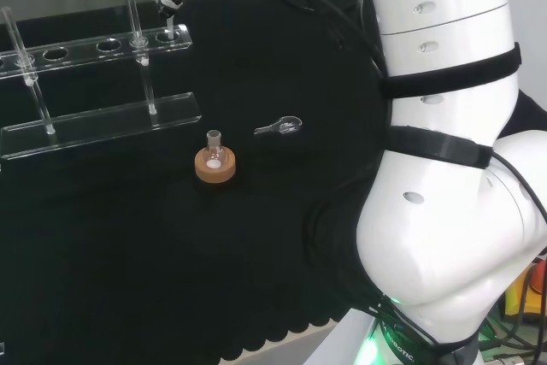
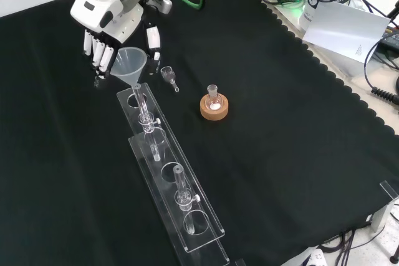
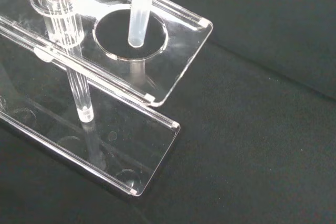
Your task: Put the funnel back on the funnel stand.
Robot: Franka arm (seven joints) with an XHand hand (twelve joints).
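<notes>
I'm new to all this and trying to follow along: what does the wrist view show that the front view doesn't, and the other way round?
Wrist view: the funnel stem's tip hangs over the end hole of the clear funnel stand, not yet seated. Front view: the hand curled round the funnel's cone, a small flask on a cork ring, and a small glass piece lying on the cloth. Both show funnel and stand.

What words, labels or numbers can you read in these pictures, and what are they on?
On the arm base, head view: dark lettering, cut off and too blurred to read.
On the white sheet, front view: a small mark, too small to read.
On the funnel, stand and flask: none.
</notes>
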